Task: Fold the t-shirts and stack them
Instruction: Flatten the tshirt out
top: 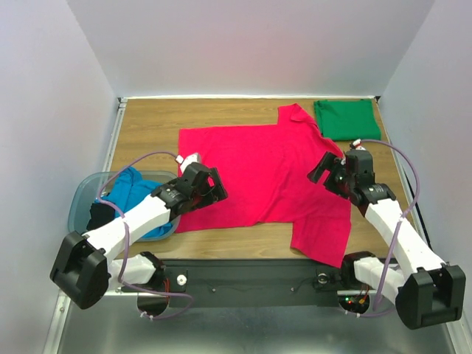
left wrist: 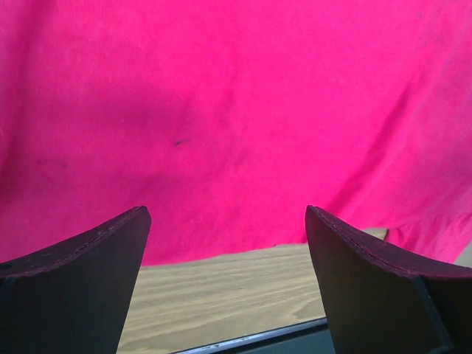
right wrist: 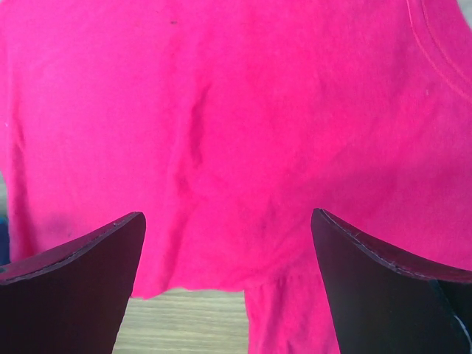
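Note:
The crimson-pink t-shirt (top: 262, 169) lies spread flat on the wooden table (top: 147, 125); it fills the left wrist view (left wrist: 236, 110) and the right wrist view (right wrist: 236, 125). The emerald green t-shirt (top: 346, 119) lies folded at the back right. The bright blue t-shirt (top: 133, 190) sits bunched in the tub (top: 82, 198) at the left. My left gripper (top: 215, 186) is open and empty over the pink shirt's near left edge. My right gripper (top: 323, 169) is open and empty over the shirt's right side, near a sleeve.
The translucent grey-blue tub also holds something dark (top: 99, 215) under the blue shirt. The table's near edge is a dark rail (top: 251, 274) with the arm bases. White walls close in the back and sides.

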Tool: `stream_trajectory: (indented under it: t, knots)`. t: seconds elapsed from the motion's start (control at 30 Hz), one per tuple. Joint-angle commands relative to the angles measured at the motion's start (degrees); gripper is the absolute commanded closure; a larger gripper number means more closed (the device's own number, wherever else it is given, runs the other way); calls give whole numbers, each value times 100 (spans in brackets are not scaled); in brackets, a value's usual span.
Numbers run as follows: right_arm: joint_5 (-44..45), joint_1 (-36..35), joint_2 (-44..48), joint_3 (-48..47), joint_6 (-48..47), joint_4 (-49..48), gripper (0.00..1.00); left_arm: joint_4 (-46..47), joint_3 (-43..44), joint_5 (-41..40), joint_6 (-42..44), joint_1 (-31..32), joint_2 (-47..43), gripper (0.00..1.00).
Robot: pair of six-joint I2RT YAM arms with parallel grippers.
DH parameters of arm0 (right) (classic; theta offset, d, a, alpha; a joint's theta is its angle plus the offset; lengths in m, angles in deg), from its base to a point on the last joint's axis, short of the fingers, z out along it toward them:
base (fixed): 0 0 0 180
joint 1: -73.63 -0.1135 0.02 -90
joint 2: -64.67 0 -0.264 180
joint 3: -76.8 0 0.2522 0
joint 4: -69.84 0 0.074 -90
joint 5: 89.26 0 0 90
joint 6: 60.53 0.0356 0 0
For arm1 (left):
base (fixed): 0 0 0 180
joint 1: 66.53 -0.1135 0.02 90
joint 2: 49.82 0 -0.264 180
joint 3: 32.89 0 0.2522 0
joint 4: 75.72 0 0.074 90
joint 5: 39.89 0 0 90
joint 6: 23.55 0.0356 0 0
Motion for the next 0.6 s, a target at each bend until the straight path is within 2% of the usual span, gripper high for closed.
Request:
stream_trajectory:
  t: [0.0,0.13,0.37,0.57]
  knots:
    - [126,-32,102,277,263,-127,0,201,-220,-242,-332,91,-72,2]
    - [565,-23,-538,278,315,-83,0,218,-185,-233,-323,108,174,2]
    - [1461,20,-1786,-425,131,-91,0,262,-36,-365,-331,109,447,2]
    - [1559,275,-2894,-873,-18,-188,0,324,52,-259,-279,108,771,1]
